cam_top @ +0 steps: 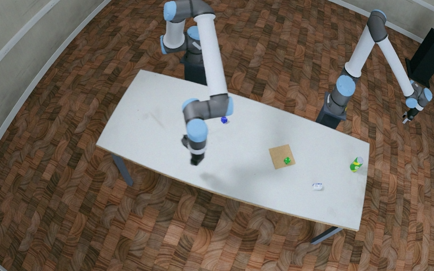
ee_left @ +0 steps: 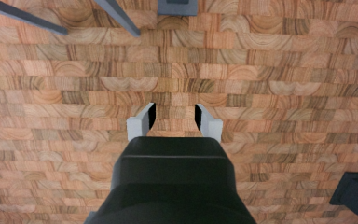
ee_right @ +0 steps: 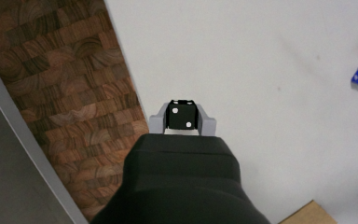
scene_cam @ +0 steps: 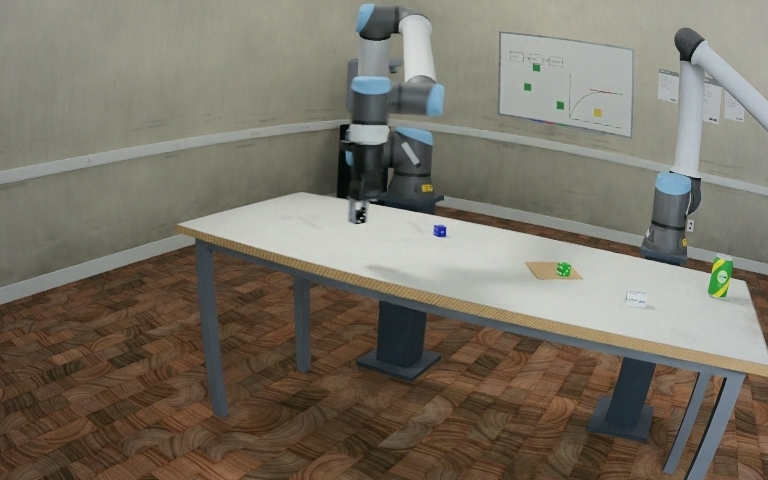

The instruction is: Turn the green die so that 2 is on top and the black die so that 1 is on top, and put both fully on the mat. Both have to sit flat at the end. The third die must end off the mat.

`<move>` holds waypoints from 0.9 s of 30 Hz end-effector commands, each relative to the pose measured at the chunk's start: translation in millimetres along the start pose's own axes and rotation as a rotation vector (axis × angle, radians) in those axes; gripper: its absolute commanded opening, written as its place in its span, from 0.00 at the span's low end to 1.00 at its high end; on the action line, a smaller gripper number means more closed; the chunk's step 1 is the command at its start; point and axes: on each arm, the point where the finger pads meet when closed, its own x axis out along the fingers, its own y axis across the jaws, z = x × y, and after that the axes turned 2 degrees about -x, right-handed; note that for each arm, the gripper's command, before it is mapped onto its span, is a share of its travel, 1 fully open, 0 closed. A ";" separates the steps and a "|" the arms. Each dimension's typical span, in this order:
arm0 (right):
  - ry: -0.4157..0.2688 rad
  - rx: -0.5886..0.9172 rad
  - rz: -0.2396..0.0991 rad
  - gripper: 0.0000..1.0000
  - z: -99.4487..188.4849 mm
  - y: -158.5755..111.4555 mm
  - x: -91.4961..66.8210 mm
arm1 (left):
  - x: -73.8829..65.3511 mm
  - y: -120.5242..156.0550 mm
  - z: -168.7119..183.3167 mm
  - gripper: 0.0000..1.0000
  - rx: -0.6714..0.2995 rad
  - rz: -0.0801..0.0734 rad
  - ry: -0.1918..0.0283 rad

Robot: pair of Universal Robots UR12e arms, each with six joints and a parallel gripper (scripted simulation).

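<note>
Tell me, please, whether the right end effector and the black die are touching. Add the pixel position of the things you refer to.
Touching: the right wrist view shows the black die (scene_cam: 360, 215) (ee_right: 182, 116) between the right end effector's (scene_cam: 357, 213) (ee_right: 182, 118) fingers, one against each side.
</note>
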 end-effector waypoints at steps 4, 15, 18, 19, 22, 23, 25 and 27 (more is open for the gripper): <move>-0.001 0.058 -0.002 0.57 51.2 34.7 -2.3 | 1.9 2.1 -0.7 1.00 -0.002 0.002 0.002; -0.002 0.152 -0.002 0.57 154.0 131.7 -3.2 | 1.9 2.1 -0.7 1.00 -0.002 0.002 0.002; -0.002 0.175 -0.002 0.57 177.5 158.1 -3.4 | 1.9 2.1 -0.7 1.00 -0.002 0.002 0.002; -0.002 0.183 -0.002 0.57 185.1 167.1 -3.5 | 1.9 2.1 -0.7 1.00 -0.002 0.002 0.002; -0.002 0.192 -0.002 0.57 200.4 184.5 -3.8 | 1.9 2.1 -0.7 1.00 -0.002 0.002 0.002; -0.002 0.208 -0.002 0.57 213.2 201.5 -3.9 | 1.9 2.1 -0.7 1.00 -0.002 0.002 0.002; -0.002 0.223 -0.002 0.57 223.8 216.6 -3.8 | 1.9 2.1 -0.7 1.00 -0.002 0.002 0.002; -0.002 0.237 -0.002 0.57 235.4 232.8 -3.9 | 1.9 2.1 -0.7 1.00 -0.002 0.002 0.002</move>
